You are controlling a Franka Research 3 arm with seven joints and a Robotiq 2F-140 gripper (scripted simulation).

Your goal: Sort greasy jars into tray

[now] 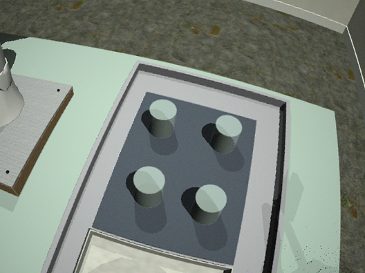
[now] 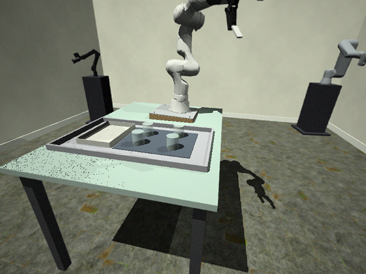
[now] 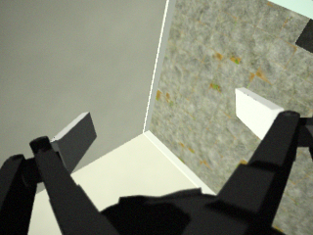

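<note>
Claw: fingers wide apart, nothing between them; the claw (image 2: 247,13) (image 3: 162,114) hangs high, off to the side of the desk (image 1: 95,69) (image 2: 166,178), with wall and floor in the wrist view. Likely parked clear, or turning on its way to a grip.
Jar, base side, by tray: mouth down on the drying mat, the jar (image 1: 147,187) (image 2: 148,128) upright.
Jar, outer side, by tray: the second jar (image 1: 209,204) (image 2: 137,137) upright on the mat.
Jar, base side, far from tray: the third jar (image 1: 161,118) (image 2: 178,130) upright on the mat.
Jar, outer side, far from tray: the fourth jar (image 1: 227,135) (image 2: 173,141) upright on the mat.
Spacing: all four well apart, which should leave room for fingers around one without nudging another.
Drying mat: the mat (image 1: 185,164) (image 2: 188,145) lies flat inside the rimmed surround (image 1: 204,93) (image 2: 97,154); right home for clean jars only.
Tray: just beside the mat, the tray (image 1: 156,250) (image 2: 93,140) has no jar in it; close by, so a slippery jar needs only a short carry.
Grease: cannot tell by eye; a push or light squeeze should sort them.
Risk: a greasy jar may slide from a weak grip.
</note>
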